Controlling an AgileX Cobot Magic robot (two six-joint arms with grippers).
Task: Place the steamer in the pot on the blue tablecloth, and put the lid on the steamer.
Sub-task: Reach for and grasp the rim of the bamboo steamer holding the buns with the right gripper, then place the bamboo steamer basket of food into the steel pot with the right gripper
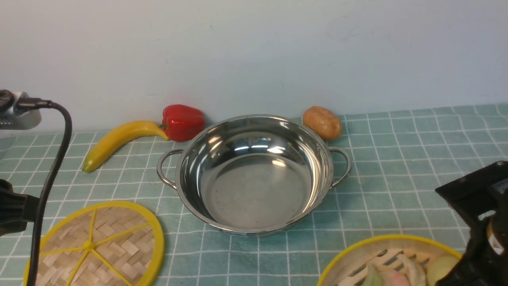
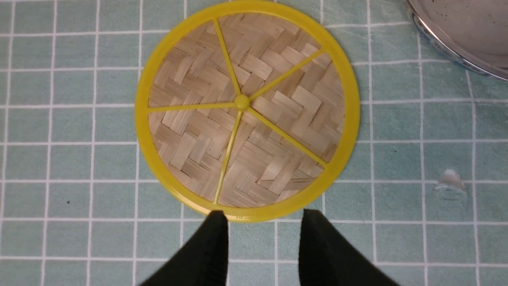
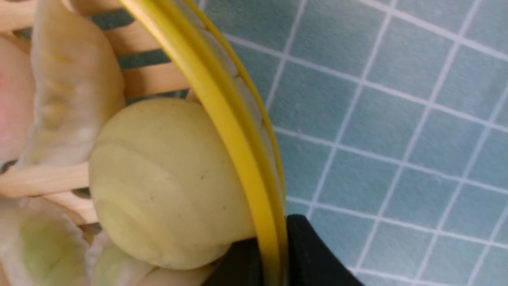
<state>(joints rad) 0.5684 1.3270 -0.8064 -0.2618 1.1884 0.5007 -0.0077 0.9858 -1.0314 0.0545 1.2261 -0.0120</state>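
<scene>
We found the right claw (image 3: 274,258) pinched on the rim of the steamer (image 3: 222,115), one finger inside the wall & one outside. We judged it an edge grip because the basket held food: a pale round bun (image 3: 166,182) & a pleated dumpling (image 3: 75,99) sat on the slats, leaving some of them bare. The steamer was at the near right of the blue tablecloth (image 1: 397,159), well apart from the pot (image 1: 254,190); whether it was off the cloth yet we couldn't tell. The pot stood empty at ctr, mouth up, ready to take it. The lid (image 2: 246,107) lay flat at near left, knob up, w/ the left claw (image 2: 265,218) hanging over its near edge, fingers apart & holding nothing. It was prob. waiting, since the lid goes on only once the basket is seated. A banana (image 1: 115,141), red bell pepper (image 1: 182,121) & potato (image 1: 322,122) sat by the back wall (image 1: 254,51) behind the pot, out of the carry path. Step in hand, as we read it: lift & carry the steamer to the pot.
</scene>
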